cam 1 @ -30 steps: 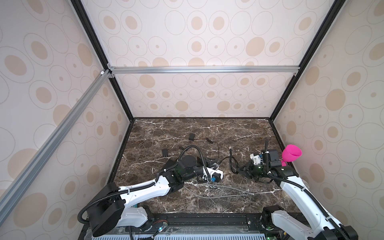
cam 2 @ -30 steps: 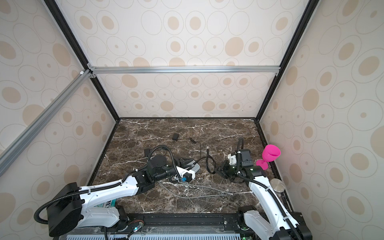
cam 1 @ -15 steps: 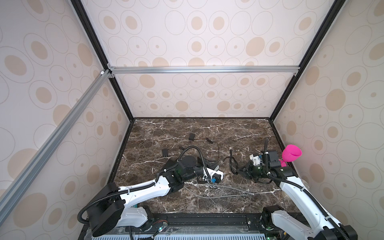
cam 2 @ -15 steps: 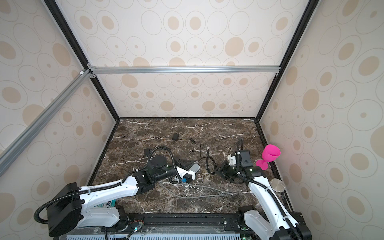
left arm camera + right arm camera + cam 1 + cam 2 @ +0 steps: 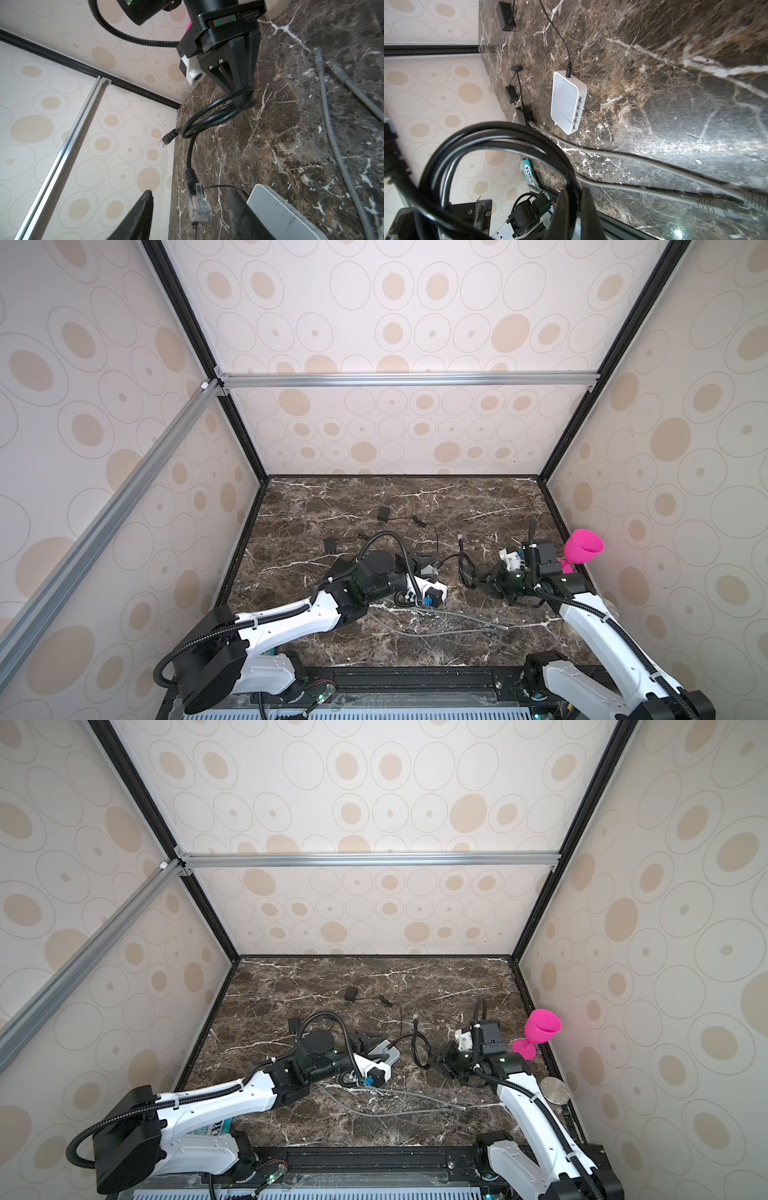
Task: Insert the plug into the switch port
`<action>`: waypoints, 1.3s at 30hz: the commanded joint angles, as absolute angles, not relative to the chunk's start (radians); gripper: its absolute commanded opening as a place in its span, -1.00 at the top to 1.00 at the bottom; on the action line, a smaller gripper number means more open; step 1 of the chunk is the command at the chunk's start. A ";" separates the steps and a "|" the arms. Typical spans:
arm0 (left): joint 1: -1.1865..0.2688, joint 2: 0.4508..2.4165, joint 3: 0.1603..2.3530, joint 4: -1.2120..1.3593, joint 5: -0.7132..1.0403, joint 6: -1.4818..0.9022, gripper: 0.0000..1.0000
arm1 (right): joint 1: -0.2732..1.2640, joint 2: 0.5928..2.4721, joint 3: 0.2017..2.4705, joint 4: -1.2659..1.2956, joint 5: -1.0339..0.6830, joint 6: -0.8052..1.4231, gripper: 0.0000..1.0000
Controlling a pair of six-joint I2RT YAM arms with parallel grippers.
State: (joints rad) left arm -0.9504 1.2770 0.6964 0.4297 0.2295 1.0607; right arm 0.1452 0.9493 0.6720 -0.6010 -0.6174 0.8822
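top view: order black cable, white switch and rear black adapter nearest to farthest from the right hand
1. black cable, gripped in the right hand itself
2. white switch, to its left, mid-scene
3. rear black adapter, far back left

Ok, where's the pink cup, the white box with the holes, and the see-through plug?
pink cup (image 5: 579, 558), in a top view, on the outside of its bowl.
white box (image 5: 563, 104), right wrist view, on its flat top face.
see-through plug (image 5: 200, 205), left wrist view, on its clear body.
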 commanded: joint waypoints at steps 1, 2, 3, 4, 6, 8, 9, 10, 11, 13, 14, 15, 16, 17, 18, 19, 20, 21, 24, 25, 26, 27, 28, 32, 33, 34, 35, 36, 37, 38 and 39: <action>-0.959 1.254 0.739 0.419 0.271 1.057 -0.13 | 0.156 0.932 0.672 -0.593 -0.624 0.906 1.00; -0.960 1.255 0.741 0.413 0.277 1.057 -0.12 | 0.155 0.932 0.670 -0.591 -0.625 0.908 1.00; -0.961 1.256 0.742 0.412 0.278 1.055 -0.10 | 0.155 0.932 0.668 -0.591 -0.626 0.907 1.00; -0.962 1.259 0.744 0.412 0.274 1.053 -0.07 | 0.155 0.931 0.667 -0.591 -0.625 0.906 1.00; -0.963 1.261 0.746 0.414 0.265 1.052 -0.02 | 0.155 0.929 0.666 -0.594 -0.623 0.904 1.00; -0.964 1.262 0.747 0.420 0.263 1.047 0.05 | 0.155 0.927 0.663 -0.594 -0.624 0.904 1.00; -0.964 1.265 0.748 0.423 0.254 1.045 0.09 | 0.155 0.927 0.662 -0.594 -0.625 0.905 1.00; -0.966 1.269 0.751 0.424 0.238 1.046 0.14 | 0.155 0.927 0.661 -0.594 -0.625 0.904 1.00; -0.968 1.271 0.754 0.423 0.229 1.049 0.19 | 0.155 0.925 0.661 -0.594 -0.625 0.905 1.00; -0.967 1.272 0.753 0.429 0.223 1.052 0.35 | 0.155 0.924 0.658 -0.593 -0.626 0.904 1.00; -0.968 1.272 0.754 0.428 0.221 1.052 0.46 | 0.155 0.924 0.659 -0.593 -0.626 0.903 1.00; -0.968 1.274 0.756 0.428 0.219 1.051 0.56 | 0.155 0.924 0.659 -0.594 -0.625 0.904 1.00; -0.970 1.276 0.758 0.423 0.216 1.053 0.64 | 0.155 0.924 0.658 -0.592 -0.627 0.904 1.00; -0.970 1.276 0.760 0.418 0.214 1.054 0.71 | 0.155 0.923 0.657 -0.592 -0.627 0.904 1.00; -0.970 1.278 0.761 0.414 0.214 1.054 0.77 | 0.155 0.923 0.658 -0.592 -0.627 0.906 1.00; -0.969 1.279 0.761 0.411 0.213 1.056 0.83 | 0.156 0.922 0.658 -0.592 -0.627 0.906 1.00; -0.969 1.281 0.761 0.408 0.212 1.057 0.85 | 0.155 0.920 0.658 -0.592 -0.626 0.906 1.00; -0.970 1.281 0.761 0.408 0.213 1.056 0.89 | 0.155 0.920 0.658 -0.592 -0.627 0.905 1.00; -0.969 1.281 0.766 0.395 0.215 1.058 1.00 | 0.155 0.920 0.658 -0.591 -0.627 0.904 1.00; -0.970 1.281 0.767 0.389 0.215 1.057 1.00 | 0.155 0.920 0.657 -0.590 -0.627 0.901 1.00; -0.970 1.280 0.768 0.386 0.215 1.054 1.00 | 0.155 0.920 0.656 -0.587 -0.624 0.887 0.91; -0.970 1.279 0.767 0.383 0.217 1.049 1.00 | 0.155 0.918 0.658 -0.585 -0.617 0.867 0.71; -0.968 1.275 0.766 0.379 0.216 1.039 1.00 | 0.154 0.913 0.665 -0.584 -0.603 0.826 0.50; -0.951 1.263 0.779 0.296 0.250 0.975 1.00 | 0.151 0.865 0.737 -0.600 -0.585 0.524 0.09; -0.940 1.264 0.792 0.241 0.272 0.952 1.00 | 0.152 0.847 0.759 -0.603 -0.580 0.454 0.08; -0.922 1.265 0.808 0.197 0.307 0.922 1.00 | 0.157 0.828 0.781 -0.601 -0.560 0.393 0.09; -0.903 1.265 0.817 0.172 0.345 0.890 1.00 | 0.162 0.813 0.796 -0.588 -0.550 0.350 0.11; -0.878 1.263 0.828 0.138 0.408 0.869 1.00 | 0.173 0.802 0.813 -0.569 -0.550 0.293 0.14; -0.853 1.257 0.835 0.118 0.488 0.823 1.00 | 0.198 0.794 0.821 -0.546 -0.539 0.244 0.14; -0.833 1.250 0.836 0.111 0.558 0.793 1.00 | 0.232 0.792 0.828 -0.530 -0.520 0.203 0.15; -0.813 1.242 0.834 0.106 0.628 0.766 1.00 | 0.272 0.792 0.835 -0.512 -0.506 0.145 0.15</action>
State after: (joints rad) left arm -0.8570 1.2758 0.7856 0.1844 0.4091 0.8845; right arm 0.2081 0.8017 0.8078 -0.5587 -0.5446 0.3771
